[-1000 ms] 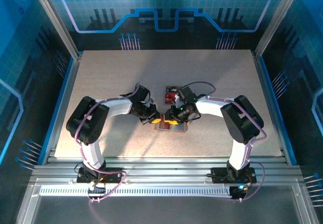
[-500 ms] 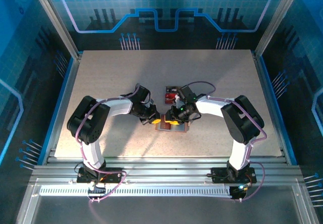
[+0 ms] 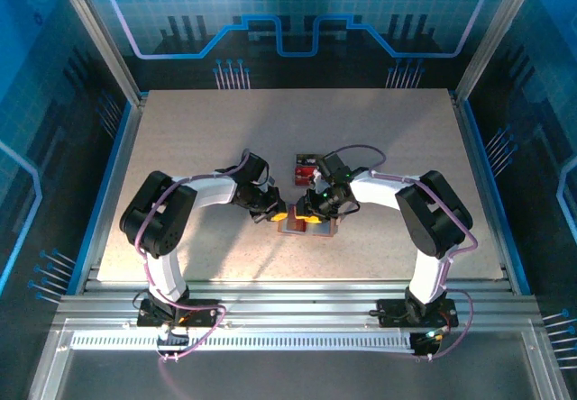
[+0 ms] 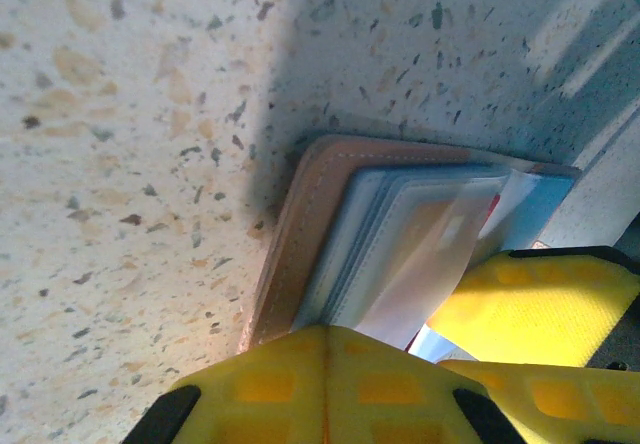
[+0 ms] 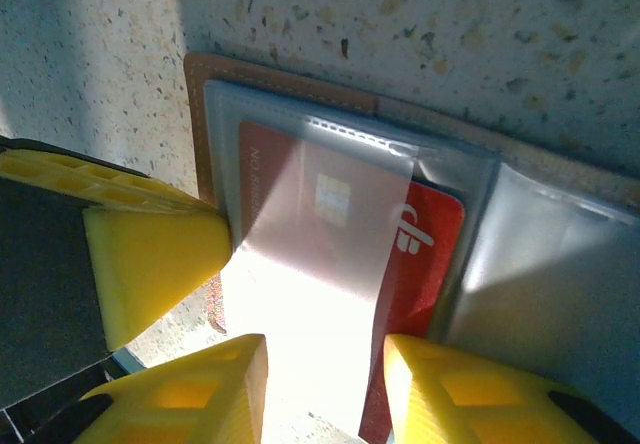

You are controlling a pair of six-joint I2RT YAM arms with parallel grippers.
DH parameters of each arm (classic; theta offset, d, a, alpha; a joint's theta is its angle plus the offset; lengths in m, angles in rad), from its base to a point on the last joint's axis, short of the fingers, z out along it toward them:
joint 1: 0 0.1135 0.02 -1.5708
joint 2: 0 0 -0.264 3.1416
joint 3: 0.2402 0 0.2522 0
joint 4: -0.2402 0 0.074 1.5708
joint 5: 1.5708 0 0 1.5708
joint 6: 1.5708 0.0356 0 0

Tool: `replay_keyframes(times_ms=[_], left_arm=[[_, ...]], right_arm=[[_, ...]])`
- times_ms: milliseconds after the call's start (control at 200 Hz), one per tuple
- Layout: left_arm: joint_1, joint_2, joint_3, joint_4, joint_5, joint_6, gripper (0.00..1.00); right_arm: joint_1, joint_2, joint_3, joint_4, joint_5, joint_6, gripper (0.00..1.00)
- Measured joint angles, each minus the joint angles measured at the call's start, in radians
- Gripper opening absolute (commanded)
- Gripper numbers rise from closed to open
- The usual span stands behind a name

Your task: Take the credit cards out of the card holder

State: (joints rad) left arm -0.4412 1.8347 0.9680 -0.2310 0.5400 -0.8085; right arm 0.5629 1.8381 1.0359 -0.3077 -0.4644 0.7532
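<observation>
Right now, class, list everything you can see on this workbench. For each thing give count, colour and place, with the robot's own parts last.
table: one, speckled beige, under everything.
card holder: one, tan-brown with clear-grey pockets, lying open mid-table between the two end effectors.
card in holder: one visible, red with white markings, partly inside a clear pocket.
loose cards: red and dark, count unclear, on the table just behind the holder.
left arm: one, white and black, reaching in from the left.
right arm: one, white and black, reaching in from the right.
left end effector: one, yellow fingers, at the holder's left edge.
right end effector: one, yellow fingers apart, at the red card's pocket.
</observation>
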Motion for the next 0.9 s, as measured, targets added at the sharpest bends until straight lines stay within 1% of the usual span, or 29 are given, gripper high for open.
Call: replay_keyframes(times_ms=[415, 600, 900], left_arm=[[0.0, 0.0, 0.0, 0.0, 0.0, 0.003, 0.07], [0.0, 0.0, 0.013, -0.017, -0.001, 0.003, 0.08], [-0.011, -0.003, 0.062, -0.055, -0.001, 0.003, 0.08]], right_arm=[[-0.001, -0.028, 0.0, -0.044, 0.031, -0.015, 0.37], [-0.003, -0.047, -0.006, -0.024, 0.023, -0.011, 0.37], [-0.034, -0.066, -0.059, 0.019, 0.003, 0.005, 0.36]])
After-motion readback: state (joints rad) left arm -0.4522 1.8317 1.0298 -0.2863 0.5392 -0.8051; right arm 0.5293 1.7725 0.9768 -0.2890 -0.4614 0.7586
